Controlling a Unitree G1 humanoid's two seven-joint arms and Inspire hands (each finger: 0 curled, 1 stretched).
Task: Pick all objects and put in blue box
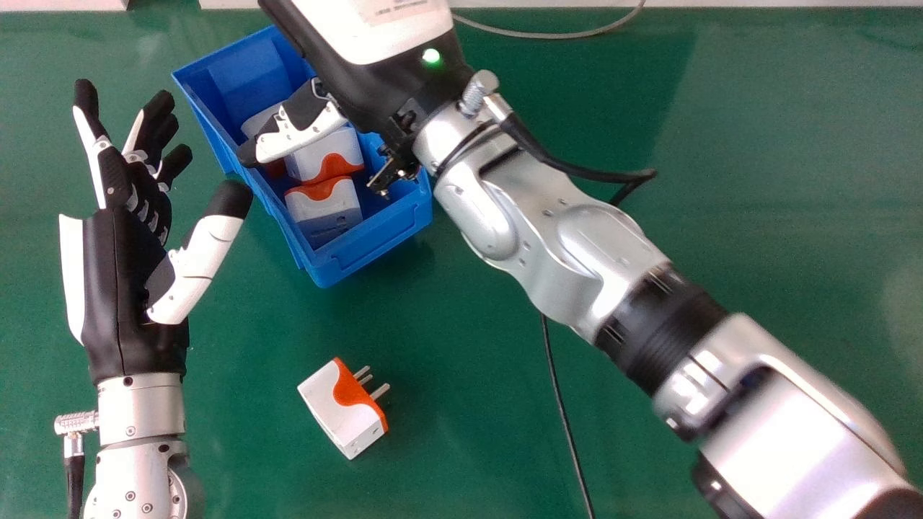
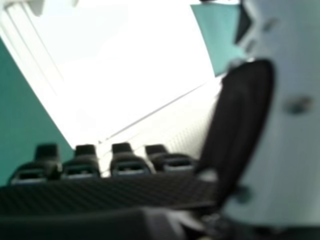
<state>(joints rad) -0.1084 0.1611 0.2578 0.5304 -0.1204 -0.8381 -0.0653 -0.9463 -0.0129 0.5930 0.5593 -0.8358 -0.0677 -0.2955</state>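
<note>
My right hand (image 1: 306, 119) is over the blue box (image 1: 368, 252), its thumb stretched above the contents. The right hand view shows its straight fingers (image 2: 129, 162) and the thumb, with nothing seen gripped between them. Inside the box lie white-and-orange plug adapters, one (image 1: 327, 153) beside another (image 1: 324, 203), and a further white piece (image 1: 256, 121) partly hidden by the hand. Another adapter (image 1: 342, 407) lies on the green table, below the box in the head view, its metal pins pointing right. My left hand (image 1: 126, 267) is open and empty, left of the box.
A black cable (image 1: 560, 404) runs across the green table (image 1: 779, 173) beneath my right forearm. A thin grey cable (image 1: 555, 34) curves near the far edge. The right arm spans the view diagonally. A large glaring white surface (image 2: 130, 65) stands beyond the fingers in the right hand view.
</note>
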